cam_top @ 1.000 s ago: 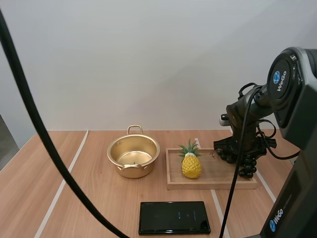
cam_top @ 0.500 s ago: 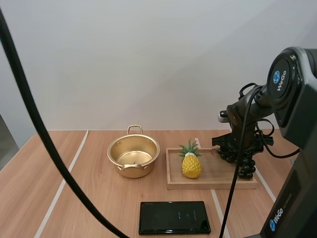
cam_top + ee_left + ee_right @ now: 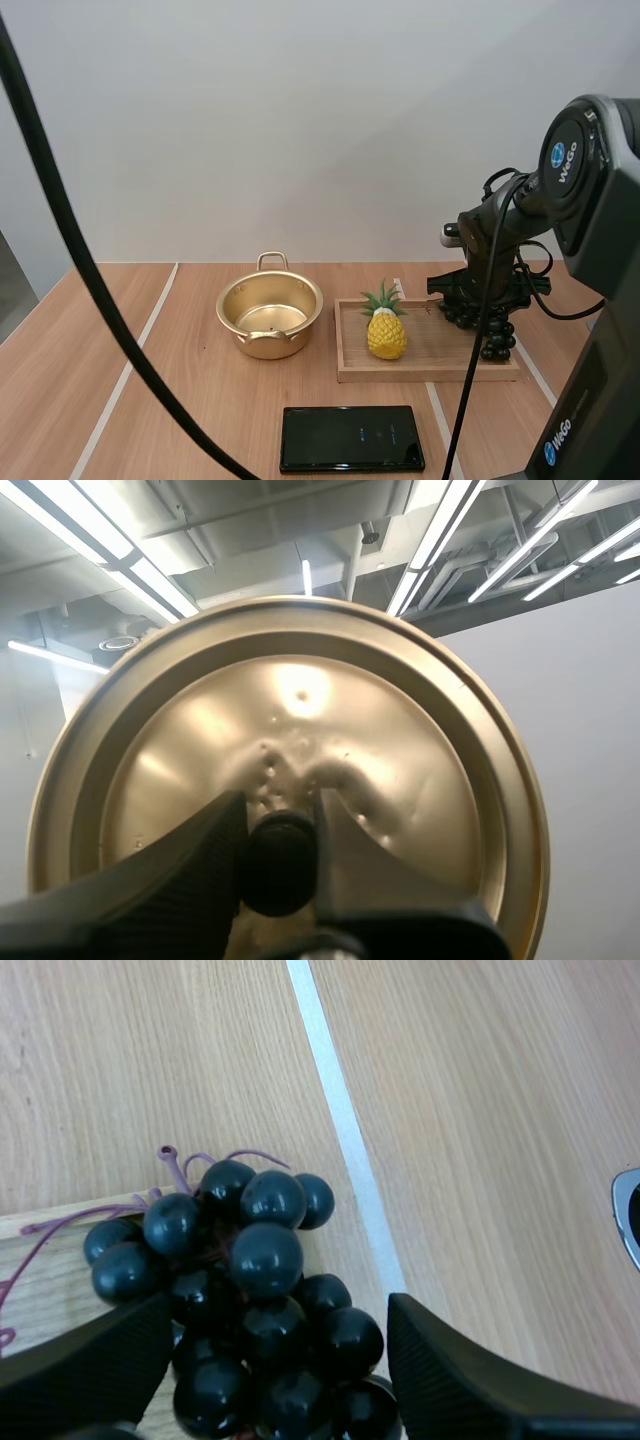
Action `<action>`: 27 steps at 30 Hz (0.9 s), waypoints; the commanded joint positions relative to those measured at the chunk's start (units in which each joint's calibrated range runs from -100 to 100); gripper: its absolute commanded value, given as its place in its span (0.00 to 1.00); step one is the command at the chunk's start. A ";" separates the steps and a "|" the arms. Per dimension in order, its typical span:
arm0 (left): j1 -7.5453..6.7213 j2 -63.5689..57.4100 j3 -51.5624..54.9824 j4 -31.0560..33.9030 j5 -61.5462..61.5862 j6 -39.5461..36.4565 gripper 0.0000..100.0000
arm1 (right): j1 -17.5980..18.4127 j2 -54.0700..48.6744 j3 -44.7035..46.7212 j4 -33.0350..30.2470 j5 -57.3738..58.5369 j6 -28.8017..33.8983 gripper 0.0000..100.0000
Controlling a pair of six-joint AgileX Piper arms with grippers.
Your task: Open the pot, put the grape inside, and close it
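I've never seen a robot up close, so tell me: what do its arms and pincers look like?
The right arm is a chunky dark grey shell with rounded joints, marked with a round blue badge and white "WeGo" lettering. The left pincer and the right pincer each have two black wedge-shaped fingers; the left one's show a fine ribbed texture.

L gripper (image 3: 278,830) tight on lid (image 3: 400,740), R gripper (image 3: 275,1310) on grapes (image 3: 268,1257)
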 commanded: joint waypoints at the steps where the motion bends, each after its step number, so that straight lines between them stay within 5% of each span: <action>1: -0.06 -0.17 -0.16 0.16 -0.72 -0.40 0.00 | -0.24 -0.15 0.22 2.18 2.37 -1.75 1.00; 2: -0.06 -0.17 -0.16 0.16 -0.72 -0.40 0.00 | -0.24 -0.15 0.22 3.55 4.05 -2.08 0.91; 6: -0.06 -0.17 -0.16 0.16 -0.72 -0.40 0.00 | -0.24 -0.15 0.22 7.77 12.61 -1.99 0.01; 20: -0.06 -0.41 -0.16 0.30 0.04 -0.40 0.00 | -0.24 -6.01 0.08 4.15 16.21 -1.69 0.00; 27: -0.06 -0.41 -0.16 0.30 0.04 -0.40 0.00 | -0.24 -15.41 0.08 5.96 11.75 3.98 0.00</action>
